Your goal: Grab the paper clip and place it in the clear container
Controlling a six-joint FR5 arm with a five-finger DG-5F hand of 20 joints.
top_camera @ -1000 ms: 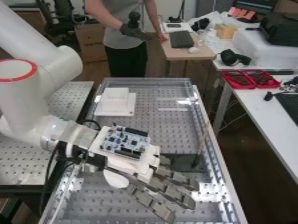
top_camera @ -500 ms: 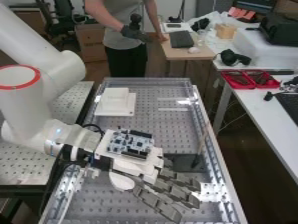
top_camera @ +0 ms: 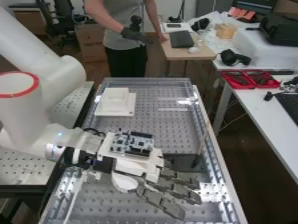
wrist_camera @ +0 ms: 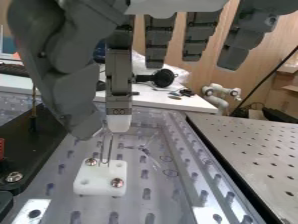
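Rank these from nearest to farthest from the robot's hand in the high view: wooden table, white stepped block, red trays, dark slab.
From the hand:
1. Dark slab, right beside the fingers.
2. White stepped block, farther along the bench, left in view.
3. Red trays, off to the view's right.
4. Wooden table, beyond the bench's far end.

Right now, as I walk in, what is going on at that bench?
A white robot arm has its dark grey hand right at a paper clip. The clip is upright, with its lower end at a small white block fixed with screws. I can't tell whether the hand has hold of it. The job is to put the clip in a clear container; with the clip at the block, that seems still to be done.
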